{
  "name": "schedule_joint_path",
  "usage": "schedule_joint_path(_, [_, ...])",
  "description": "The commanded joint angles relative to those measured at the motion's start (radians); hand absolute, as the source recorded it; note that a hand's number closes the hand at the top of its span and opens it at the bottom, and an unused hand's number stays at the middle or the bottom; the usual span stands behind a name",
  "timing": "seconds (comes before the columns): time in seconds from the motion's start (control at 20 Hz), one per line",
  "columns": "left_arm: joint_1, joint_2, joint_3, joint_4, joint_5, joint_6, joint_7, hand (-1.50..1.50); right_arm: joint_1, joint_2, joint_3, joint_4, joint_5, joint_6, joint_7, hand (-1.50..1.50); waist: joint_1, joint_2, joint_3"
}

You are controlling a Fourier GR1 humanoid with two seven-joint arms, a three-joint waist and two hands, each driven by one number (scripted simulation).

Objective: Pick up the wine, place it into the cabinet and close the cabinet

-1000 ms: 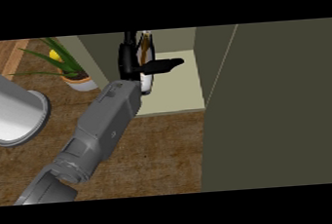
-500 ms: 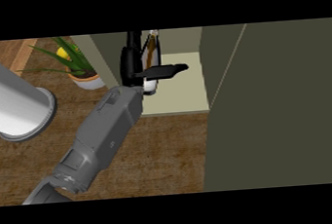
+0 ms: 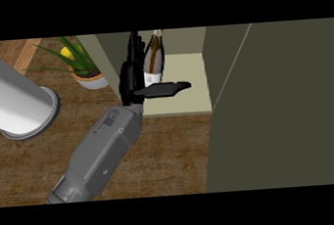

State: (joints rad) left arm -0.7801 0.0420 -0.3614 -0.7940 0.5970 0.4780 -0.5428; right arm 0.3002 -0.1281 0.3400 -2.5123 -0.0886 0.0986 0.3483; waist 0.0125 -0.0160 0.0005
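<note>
One wine bottle is standing inside the cabinet on its pale shelf. One hand is showing beside it, fingers straight along the bottle's left, thumb jutting out, gripping nothing. One plant is sitting nearby.

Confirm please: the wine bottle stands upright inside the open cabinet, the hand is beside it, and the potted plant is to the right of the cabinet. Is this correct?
Not quite. In the head view the potted plant is to the left of the cabinet, not the right. The rest holds: the wine bottle stands upright inside it, with the hand beside it.
</note>
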Motion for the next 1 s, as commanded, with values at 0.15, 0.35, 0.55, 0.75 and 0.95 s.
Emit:
schedule_joint_path(0.15, [0.205,0.034,-0.087,-0.319,-0.019,0.036,0.095,-1.5,0.018,-0.031,0.013,-0.256,-0.035,-0.035,0.144,-1.5,0.003,0.0,-0.001])
schedule_joint_path(0.35, [0.338,0.068,-0.139,-0.558,-0.044,0.103,0.147,-1.5,0.005,-0.026,0.005,-0.201,-0.034,-0.031,0.111,-1.5,0.004,0.001,0.0])
schedule_joint_path(0.55, [0.517,0.076,-0.237,-0.686,-0.093,0.12,0.111,-1.5,0.01,-0.05,-0.016,-0.225,-0.055,-0.021,0.13,-1.5,-0.005,0.007,-0.001])
schedule_joint_path(0.75, [0.607,0.124,-0.25,-0.828,-0.117,0.145,0.13,-1.5,0.037,-0.062,-0.027,-0.231,-0.058,-0.007,0.105,-1.5,-0.014,0.008,0.0])
schedule_joint_path(0.95, [0.712,0.147,-0.284,-0.848,-0.133,0.105,0.059,-1.5,-0.03,-0.143,0.032,-0.176,-0.064,0.083,0.169,1.5,-0.007,0.011,-0.001])
